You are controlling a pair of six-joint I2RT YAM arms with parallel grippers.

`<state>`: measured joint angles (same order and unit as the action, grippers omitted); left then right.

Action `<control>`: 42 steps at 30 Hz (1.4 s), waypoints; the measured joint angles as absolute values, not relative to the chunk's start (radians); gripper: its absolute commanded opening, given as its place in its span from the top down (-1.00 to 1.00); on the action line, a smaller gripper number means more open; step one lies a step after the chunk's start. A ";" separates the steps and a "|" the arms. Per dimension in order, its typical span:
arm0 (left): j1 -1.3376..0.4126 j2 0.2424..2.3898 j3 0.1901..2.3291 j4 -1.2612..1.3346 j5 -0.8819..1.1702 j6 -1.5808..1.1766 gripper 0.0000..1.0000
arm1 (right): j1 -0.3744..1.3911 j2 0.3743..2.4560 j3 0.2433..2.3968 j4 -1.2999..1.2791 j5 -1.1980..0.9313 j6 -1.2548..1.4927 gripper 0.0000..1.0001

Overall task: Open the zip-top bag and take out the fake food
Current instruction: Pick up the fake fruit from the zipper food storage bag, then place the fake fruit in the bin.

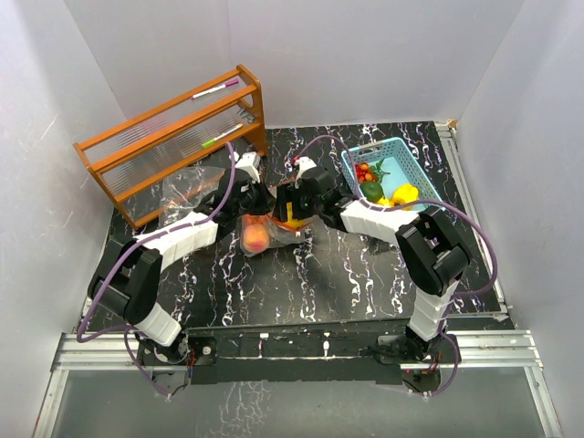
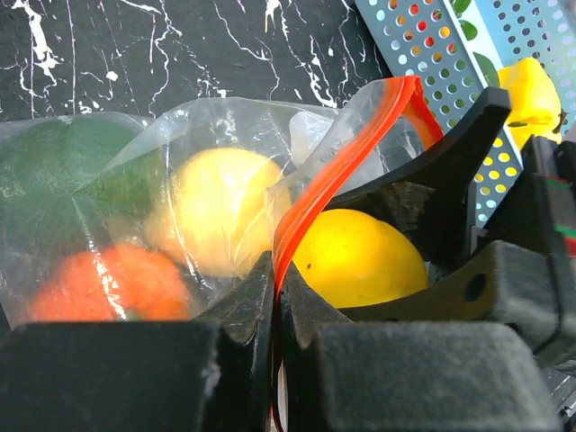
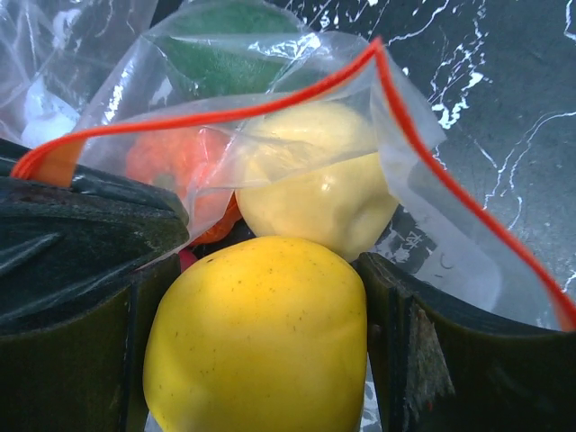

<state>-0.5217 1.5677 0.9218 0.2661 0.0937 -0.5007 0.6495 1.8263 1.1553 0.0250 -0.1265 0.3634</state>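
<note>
The clear zip-top bag with its red zip rim lies mid-table, mouth open. My left gripper is shut on the red rim of the bag. My right gripper reaches into the mouth, its fingers closed on both sides of a glossy yellow fruit, the same yellow fruit that shows in the left wrist view. Further inside the bag are a pale yellow fruit, an orange piece and a green piece.
A blue perforated basket at the back right holds red, green and yellow fake food. An orange wooden rack with marker pens stands at the back left, a crumpled clear bag in front of it. White walls enclose the table.
</note>
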 measured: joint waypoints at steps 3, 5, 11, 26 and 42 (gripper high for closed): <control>-0.522 1.568 0.922 0.275 0.094 -0.502 1.00 | 0.638 1.807 1.156 0.021 -0.126 0.361 0.31; -0.522 1.568 0.921 0.281 0.097 -0.503 1.00 | 0.630 1.785 1.156 0.010 -0.126 0.360 0.31; -0.524 1.570 0.921 0.289 0.105 -0.508 1.00 | 0.605 1.671 1.148 0.007 -0.117 0.355 0.31; -0.532 1.583 0.921 0.283 0.120 -0.509 1.00 | 0.450 1.391 1.028 0.052 -0.103 0.341 0.30; -0.532 1.599 0.921 0.289 0.149 -0.518 1.00 | 0.081 1.437 0.949 -0.006 -0.015 0.343 -0.96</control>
<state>-0.5323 1.5986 0.9207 0.2886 0.1493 -0.5179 0.0811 1.4372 0.9493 -0.0059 -0.0147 0.3428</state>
